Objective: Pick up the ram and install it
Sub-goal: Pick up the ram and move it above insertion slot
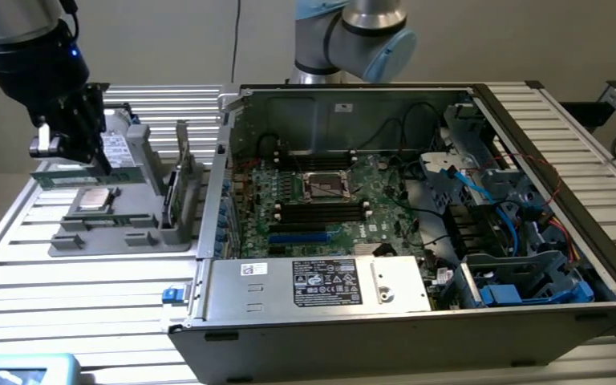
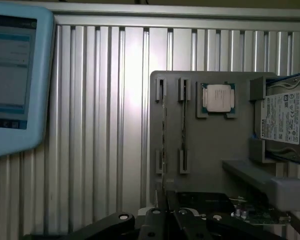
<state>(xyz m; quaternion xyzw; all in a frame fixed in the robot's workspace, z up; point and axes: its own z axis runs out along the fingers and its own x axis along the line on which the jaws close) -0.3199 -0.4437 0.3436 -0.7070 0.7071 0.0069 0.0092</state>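
Exterior view: at the exterior view's left the arm reaches straight down, its black claw (image 1: 77, 160) pinched shut on the long, thin green ram stick (image 1: 67, 175). The ram lies level over the grey plastic parts holder (image 1: 99, 237) on the slatted metal tabletop (image 1: 30, 269), apart from the open dark computer case (image 1: 394, 341).

Wrist view: the claw (image 2: 165, 206) grips the ram (image 2: 163, 145), seen edge-on along a holder slot, near the square silver processor chip (image 2: 217, 97).

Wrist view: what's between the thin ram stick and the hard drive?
The wrist view shows a narrow holder, then the processor chip, between the ram and the hard drive, on the gray tray.
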